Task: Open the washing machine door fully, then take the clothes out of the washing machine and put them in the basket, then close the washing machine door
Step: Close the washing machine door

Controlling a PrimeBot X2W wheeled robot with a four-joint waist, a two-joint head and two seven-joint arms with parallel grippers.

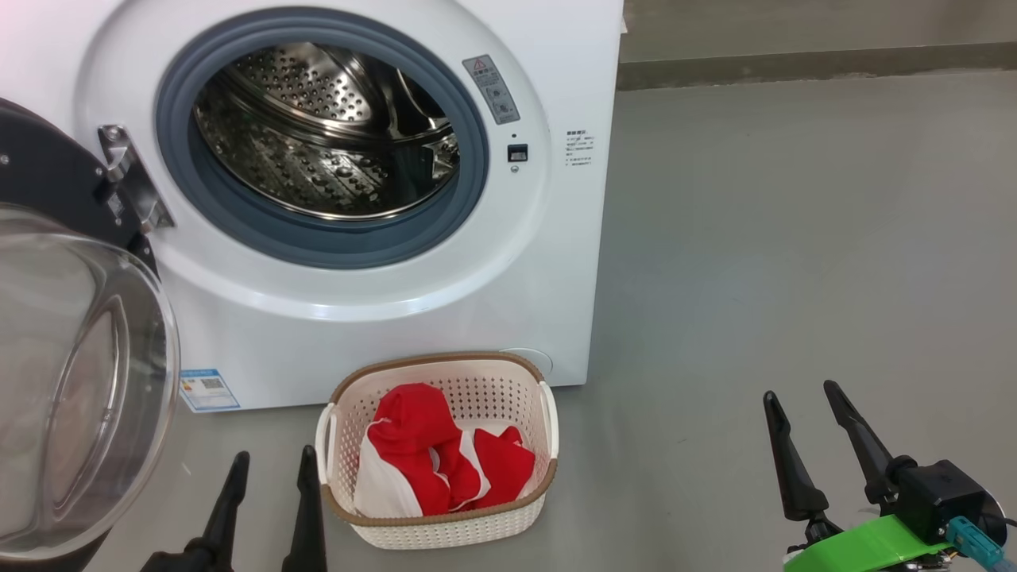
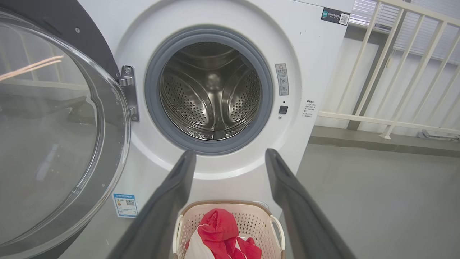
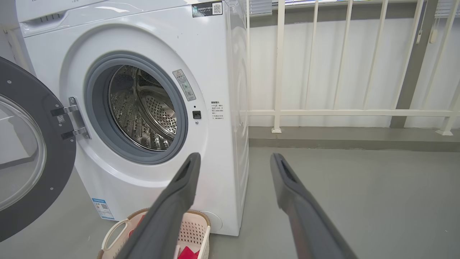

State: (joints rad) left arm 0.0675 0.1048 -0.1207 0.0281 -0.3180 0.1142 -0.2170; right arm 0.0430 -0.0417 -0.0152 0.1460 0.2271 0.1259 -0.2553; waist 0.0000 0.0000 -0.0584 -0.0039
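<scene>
The white washing machine (image 1: 556, 238) stands with its round door (image 1: 71, 381) swung wide open to the left, glass bowl facing out. Its steel drum (image 1: 334, 135) looks bare inside. On the floor before the machine sits the cream basket (image 1: 445, 528), and the red and white clothes (image 1: 437, 461) lie in it. My left gripper (image 1: 274, 465) is open, just left of the basket, nothing between its fingers. Far to the right, over bare floor, my right gripper (image 1: 802, 393) is open as well. Both wrist views look at the machine (image 2: 316, 72) (image 3: 215, 54) from in front.
Grey floor (image 1: 794, 238) stretches to the right of the machine. A cream railing (image 3: 341, 111) on a low kerb runs behind it at the right. The open door (image 2: 54, 136) takes up the room at the left.
</scene>
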